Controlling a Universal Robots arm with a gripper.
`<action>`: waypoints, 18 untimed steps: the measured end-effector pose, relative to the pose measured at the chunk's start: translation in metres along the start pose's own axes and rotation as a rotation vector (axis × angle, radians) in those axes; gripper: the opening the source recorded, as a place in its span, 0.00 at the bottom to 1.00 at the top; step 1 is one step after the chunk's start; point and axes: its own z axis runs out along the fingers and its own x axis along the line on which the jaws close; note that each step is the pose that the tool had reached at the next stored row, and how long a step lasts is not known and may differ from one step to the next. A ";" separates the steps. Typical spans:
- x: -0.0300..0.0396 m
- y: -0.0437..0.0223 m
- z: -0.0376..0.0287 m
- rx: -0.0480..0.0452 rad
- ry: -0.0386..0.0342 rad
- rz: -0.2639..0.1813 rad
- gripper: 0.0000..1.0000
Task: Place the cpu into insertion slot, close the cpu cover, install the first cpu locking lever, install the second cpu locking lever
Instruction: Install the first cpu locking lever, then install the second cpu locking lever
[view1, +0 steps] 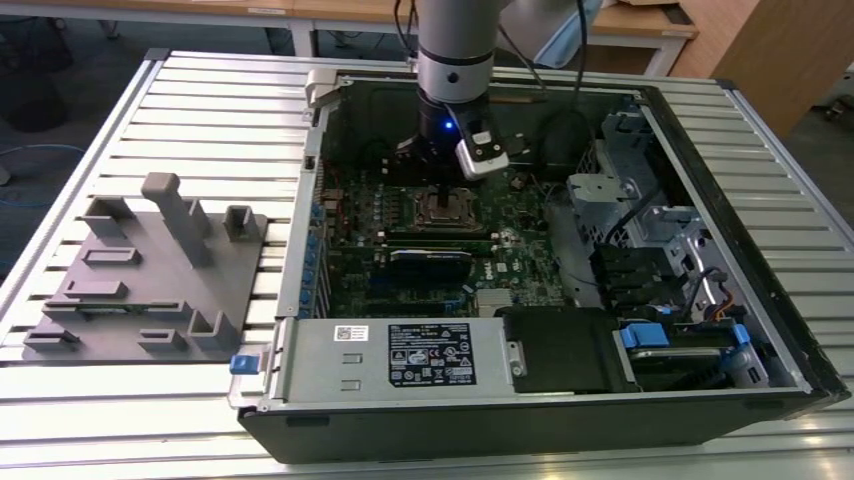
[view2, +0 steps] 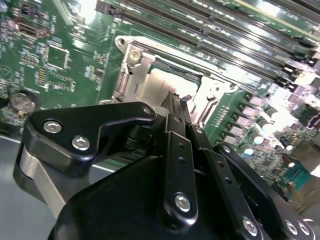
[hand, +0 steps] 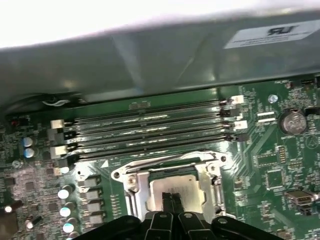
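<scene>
We see the gripper directly above the cpu, fingers pinched together, gripping nothing. The cpu lies flat under the tips, the cover framing it.

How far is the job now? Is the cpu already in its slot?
Done, it seems: the cpu lies flat in the insertion slot, and the cpu cover looks lowered around it. In hand: nothing is held; the hand is shut, right above the cpu. Left: the two locking levers; I cannot tell whether either is latched.
</scene>
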 end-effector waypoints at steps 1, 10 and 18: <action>-0.0010 0.0001 0.0000 0.0001 0.0000 0.000 0.11; -0.0016 0.0001 -0.0107 0.0000 0.0000 0.000 0.11; -0.0017 0.0000 -0.0133 0.0000 0.0000 0.000 0.11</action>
